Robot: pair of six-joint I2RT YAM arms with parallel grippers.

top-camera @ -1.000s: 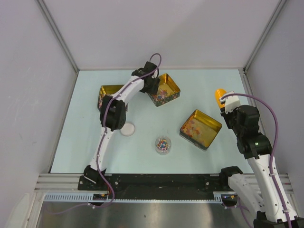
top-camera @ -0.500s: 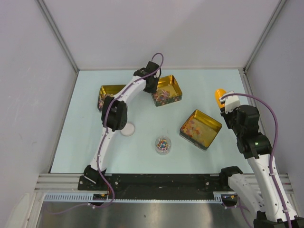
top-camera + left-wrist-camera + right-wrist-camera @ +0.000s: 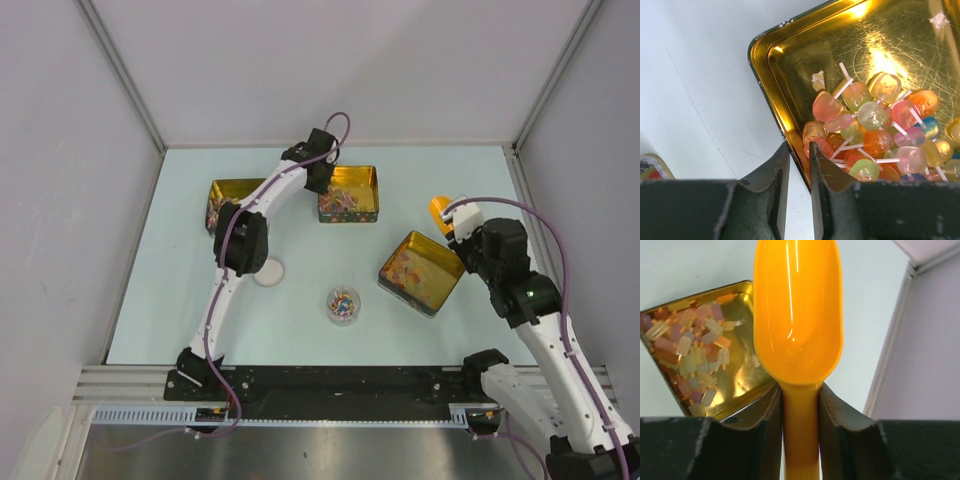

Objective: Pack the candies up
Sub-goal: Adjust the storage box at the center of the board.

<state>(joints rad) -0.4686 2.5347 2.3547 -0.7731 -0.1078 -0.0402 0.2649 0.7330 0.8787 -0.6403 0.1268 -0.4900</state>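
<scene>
The candies (image 3: pixel 343 302) are tiny multicoloured sweets heaped in a small clear round cup near the front middle, away from both grippers. My left gripper (image 3: pixel 322 184) reaches far back and is shut on the left wall of a gold tin (image 3: pixel 350 193). In the left wrist view its fingers (image 3: pixel 799 147) straddle that tin's rim (image 3: pixel 771 80); lollipops (image 3: pixel 875 130) lie inside. My right gripper (image 3: pixel 457 224) is shut on the handle of an empty orange scoop (image 3: pixel 440 209), seen close in the right wrist view (image 3: pixel 797 315), and holds it over the far corner of another gold tin (image 3: pixel 422 271).
The right tin (image 3: pixel 747 390) holds pale stick-shaped sweets (image 3: pixel 687 350). A third gold tin (image 3: pixel 226 192) stands at the back left, partly behind the left arm. A white round lid (image 3: pixel 268 271) lies left of the cup. A grey side wall (image 3: pixel 925 340) is close on the right.
My left gripper has turned the far tin until it sits square to the table, and shifted it slightly right. My right gripper has carried the scoop left and nearer, to the right tin's far corner.
</scene>
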